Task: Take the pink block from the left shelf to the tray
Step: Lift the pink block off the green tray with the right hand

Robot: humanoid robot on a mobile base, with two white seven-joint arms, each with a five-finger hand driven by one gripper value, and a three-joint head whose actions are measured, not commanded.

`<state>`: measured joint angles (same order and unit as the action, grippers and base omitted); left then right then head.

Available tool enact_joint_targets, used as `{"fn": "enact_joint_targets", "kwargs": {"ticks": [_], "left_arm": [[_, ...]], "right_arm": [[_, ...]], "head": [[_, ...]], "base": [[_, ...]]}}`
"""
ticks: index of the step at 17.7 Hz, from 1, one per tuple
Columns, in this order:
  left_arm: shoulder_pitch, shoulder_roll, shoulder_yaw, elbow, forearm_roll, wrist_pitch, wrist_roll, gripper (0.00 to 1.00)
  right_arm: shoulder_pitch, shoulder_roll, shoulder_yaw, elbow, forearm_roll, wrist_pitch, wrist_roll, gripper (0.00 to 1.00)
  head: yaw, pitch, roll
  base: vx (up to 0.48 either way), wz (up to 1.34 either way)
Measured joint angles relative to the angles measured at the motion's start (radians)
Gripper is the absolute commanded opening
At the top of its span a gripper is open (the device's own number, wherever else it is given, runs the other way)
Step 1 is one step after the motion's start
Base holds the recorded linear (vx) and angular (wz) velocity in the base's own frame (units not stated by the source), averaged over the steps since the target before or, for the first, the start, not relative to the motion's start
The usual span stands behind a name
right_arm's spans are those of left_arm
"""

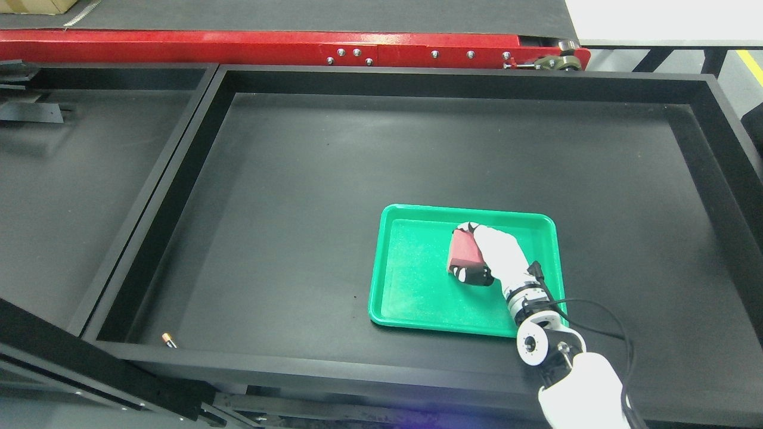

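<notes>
Pink block (465, 252): you see one, inside the single green tray (411, 280), pinched in the fingers of the right hand (480, 256). Reading left to right, you find one small cylindrical object (169, 340) lying at the near-left corner of the large black bin (286, 179), then the tray right of centre on the bin floor, then the right arm entering from the lower right.
</notes>
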<state>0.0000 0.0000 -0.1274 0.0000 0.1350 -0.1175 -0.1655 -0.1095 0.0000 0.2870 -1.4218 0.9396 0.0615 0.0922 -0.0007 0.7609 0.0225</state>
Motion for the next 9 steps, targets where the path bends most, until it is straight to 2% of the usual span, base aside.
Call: {"fn": "enact_joint_targets", "kwargs": {"ticks": [9], "left_arm": [[0.0, 0.0, 0.0, 0.0, 0.0, 0.0, 0.0, 1.0]], "right_arm": [[0.072, 0.0, -0.134, -0.029, -0.153, -0.251, -0.255, 0.04]], "head": [[0.0, 0.0, 0.0]], "base": [[0.0, 0.0]]}}
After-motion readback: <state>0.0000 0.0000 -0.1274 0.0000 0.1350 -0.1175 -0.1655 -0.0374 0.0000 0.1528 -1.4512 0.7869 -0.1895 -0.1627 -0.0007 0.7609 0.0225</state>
